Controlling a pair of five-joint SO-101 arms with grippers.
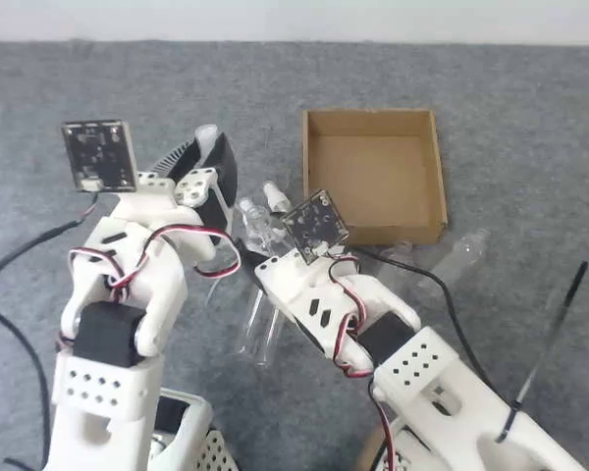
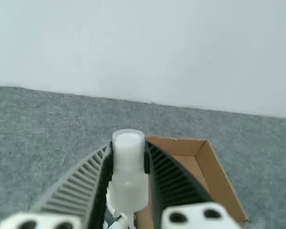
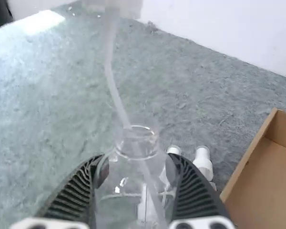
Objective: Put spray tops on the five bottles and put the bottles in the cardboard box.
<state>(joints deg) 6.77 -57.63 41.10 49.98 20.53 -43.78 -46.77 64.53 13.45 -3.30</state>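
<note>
Right wrist view gives the key detail. The right claw point(image 3: 136, 166) is closed narrowly around the body of a clear bottle point(image 3: 136, 143) with its mouth up. A thin tube point(image 3: 112, 81) slants down from above, and its lower end is inside that mouth.

The left wrist view shows the tube's source. The left claw point(image 2: 127, 151) pinches a white spray top point(image 2: 128, 171) between its ribbed fingers, above the grey table point(image 2: 38, 124). The cardboard box point(image 2: 212, 160) lies beyond it.

The step in hand looks like seating this top on the bottle. To do it well, the right claw should hold the bottle steady and upright. The left claw should bring the top over the mouth and lower it along the tube's line, so the tube neither buckles nor catches the rim. Press or twist only once the cap sits centred.

The high view adds the layout. The two arms are close together just beside the box, no bottle lies in the box yet, and a spare bottle lies on the table to the right of the box. The right wrist view adds what seem to be two white tops point(image 3: 203, 162) on the table near the box.
</note>
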